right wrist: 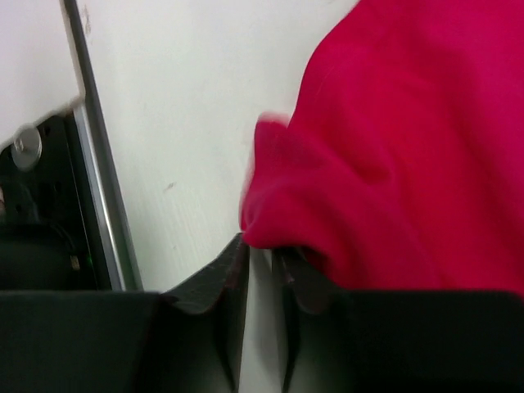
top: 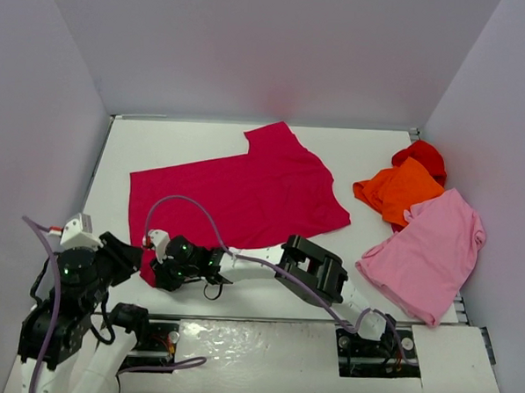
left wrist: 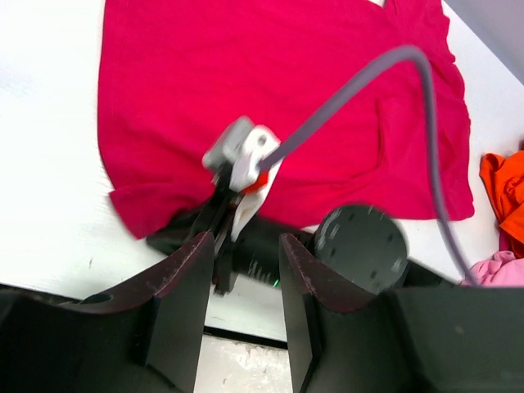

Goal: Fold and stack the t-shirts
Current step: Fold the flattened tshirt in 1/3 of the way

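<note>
The white tabletop [top: 186, 144] stands between pale walls [top: 270, 47]. At the far right, the bright red t-shirt [top: 420, 155] is mostly hidden under the orange t-shirt [top: 399, 190], which touches the light pink t-shirt [top: 427, 253]. The large crimson t-shirt [top: 236, 191] lies flat in the middle. The right hand [right wrist: 262, 255] covers its near left corner. Its fingers are almost together at a bunched, blurred fold, and we cannot tell if they pinch it. The left hand [left wrist: 246, 246] hovers with fingers apart, holding nothing.
</note>
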{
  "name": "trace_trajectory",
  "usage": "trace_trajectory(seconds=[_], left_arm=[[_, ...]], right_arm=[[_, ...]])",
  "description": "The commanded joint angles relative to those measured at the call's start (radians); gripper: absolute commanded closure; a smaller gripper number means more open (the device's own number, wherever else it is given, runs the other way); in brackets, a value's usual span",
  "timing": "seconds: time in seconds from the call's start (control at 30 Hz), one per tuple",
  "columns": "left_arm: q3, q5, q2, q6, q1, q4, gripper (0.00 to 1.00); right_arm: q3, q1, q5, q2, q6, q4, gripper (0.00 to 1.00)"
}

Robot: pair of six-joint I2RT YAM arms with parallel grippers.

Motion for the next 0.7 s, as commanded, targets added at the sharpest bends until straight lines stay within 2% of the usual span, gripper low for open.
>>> trace_trajectory(seconds=[0.0,0.1,0.13,0.17,0.27,0.33,0.47,0.5,0.6,0.63,0.67], left_arm=[[0.133,0.011,0.182,0.072,-0.004,0.069,0.67],[0.193,0.016,0.264,0.104,-0.004,0.074,0.71],[0.209,0.02,0.284,0.11,-0.004,0.076,0.73],[0.234,0.029,0.314,0.119,-0.004,0.081,0.78],[0.287,0.045,0.392,0.143,-0.003,0.093,0.87],[0.346,0.076,0.449,0.158,-0.003,0.094,0.9],[0.418,0.136,0.648,0.183,-0.003,0.104,1.0],[0.423,0.158,0.691,0.184,-0.002,0.114,1.0],[0.41,0.259,0.846,0.172,0.0,0.195,1.0],[0.397,0.265,0.886,0.169,0.0,0.233,1.0],[0.38,0.312,0.94,0.148,0.004,0.285,1.0]], right_arm=[[-0.03,0.017,0.051,-0.105,-0.03,0.021,0.68],[-0.079,0.028,0.119,-0.163,-0.027,0.052,0.48],[-0.088,0.029,0.149,-0.18,-0.03,0.052,0.47],[-0.103,0.031,0.187,-0.208,-0.033,0.053,0.37],[-0.164,0.025,0.292,-0.299,-0.038,0.056,0.33],[-0.201,0.003,0.403,-0.357,-0.031,0.049,0.33],[-0.319,-0.118,0.434,-0.476,0.068,0.016,0.44],[-0.337,-0.156,0.423,-0.504,0.088,0.006,0.54],[-0.389,-0.287,0.411,-0.55,0.098,-0.012,0.94],[-0.387,-0.314,0.426,-0.549,0.095,-0.017,0.94],[-0.374,-0.351,0.43,-0.543,0.068,-0.052,0.99]])
